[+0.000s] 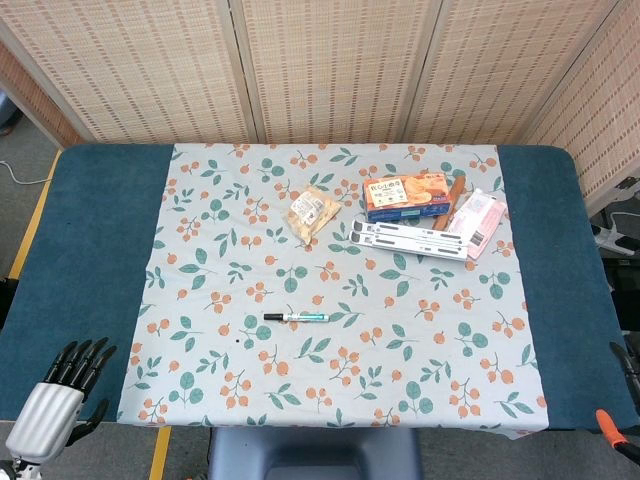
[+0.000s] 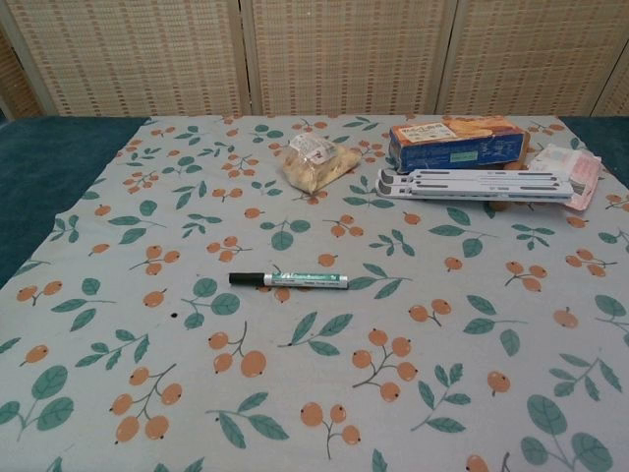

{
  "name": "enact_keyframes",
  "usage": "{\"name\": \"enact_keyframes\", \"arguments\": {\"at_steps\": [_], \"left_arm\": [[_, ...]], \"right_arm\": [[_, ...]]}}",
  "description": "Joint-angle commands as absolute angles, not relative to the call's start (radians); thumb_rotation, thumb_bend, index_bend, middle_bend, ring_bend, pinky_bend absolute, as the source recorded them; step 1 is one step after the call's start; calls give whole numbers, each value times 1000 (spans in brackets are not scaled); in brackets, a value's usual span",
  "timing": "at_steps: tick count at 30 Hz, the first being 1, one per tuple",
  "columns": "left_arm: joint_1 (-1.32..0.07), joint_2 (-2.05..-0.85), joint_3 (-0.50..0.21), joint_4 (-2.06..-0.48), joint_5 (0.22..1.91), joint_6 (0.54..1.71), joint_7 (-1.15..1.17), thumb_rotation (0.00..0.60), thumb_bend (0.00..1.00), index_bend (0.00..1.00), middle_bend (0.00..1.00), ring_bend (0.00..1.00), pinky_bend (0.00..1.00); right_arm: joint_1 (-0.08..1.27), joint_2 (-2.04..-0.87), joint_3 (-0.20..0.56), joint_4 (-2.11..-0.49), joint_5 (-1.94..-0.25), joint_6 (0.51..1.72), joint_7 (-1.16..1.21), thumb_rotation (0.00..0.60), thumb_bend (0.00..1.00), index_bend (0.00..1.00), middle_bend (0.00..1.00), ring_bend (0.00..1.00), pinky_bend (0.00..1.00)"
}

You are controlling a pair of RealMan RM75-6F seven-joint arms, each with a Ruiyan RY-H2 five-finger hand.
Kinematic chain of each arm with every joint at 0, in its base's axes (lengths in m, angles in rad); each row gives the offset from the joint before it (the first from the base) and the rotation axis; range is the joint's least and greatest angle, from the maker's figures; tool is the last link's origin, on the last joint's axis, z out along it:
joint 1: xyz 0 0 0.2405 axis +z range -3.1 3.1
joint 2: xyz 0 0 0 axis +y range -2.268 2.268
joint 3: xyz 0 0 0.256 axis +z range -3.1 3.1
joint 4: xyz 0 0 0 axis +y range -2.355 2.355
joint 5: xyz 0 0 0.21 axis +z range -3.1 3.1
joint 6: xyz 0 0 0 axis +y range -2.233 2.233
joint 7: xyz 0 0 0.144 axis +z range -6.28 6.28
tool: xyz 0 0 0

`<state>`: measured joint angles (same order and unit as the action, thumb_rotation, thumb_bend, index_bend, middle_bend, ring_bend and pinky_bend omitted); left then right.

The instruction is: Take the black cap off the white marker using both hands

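Note:
The white marker (image 1: 300,317) (image 2: 300,280) lies flat on the floral cloth near the table's middle, pointing left to right. Its black cap (image 1: 272,317) (image 2: 246,279) is on the left end. My left hand (image 1: 65,385) hangs off the table's front left corner, far from the marker, with its dark fingers spread and nothing in them. At the right edge of the head view a dark sliver (image 1: 627,368) seems to be my right hand, but too little shows to read its fingers. The chest view shows neither hand.
At the back right lie an orange-and-blue snack box (image 1: 405,196) (image 2: 454,142), a white slatted stand (image 1: 412,239) (image 2: 477,184) and a pink packet (image 1: 476,220). A clear bag of snacks (image 1: 312,212) (image 2: 316,160) sits behind the marker. The orange fingertip of my right hand is at the front right corner.

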<state>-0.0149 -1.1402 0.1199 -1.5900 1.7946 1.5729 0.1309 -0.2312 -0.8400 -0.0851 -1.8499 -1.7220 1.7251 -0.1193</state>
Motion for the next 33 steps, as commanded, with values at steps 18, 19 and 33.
{"name": "enact_keyframes", "arguments": {"at_steps": [18,19,33], "left_arm": [[-28,-1140,101,-1587,1752,1548,112,600,420,0,0,0,71],[-28,-1140,99,-1587,1748,1546,114,600,420,0,0,0,71],[-39,-1166,56,-1548,1698,1550,108,600,420,0,0,0,69]], "right_arm": [[16,-1065,42,-2037,-1578,1355,-522,600,191,104,63,0,0],[44,-1095,57,-2050,-1547,1318,-581,600,191,124,83,0,0],[411,-1734,248,-1824,-1042,1176,-1193,600,217,259,187,0,0]]}}
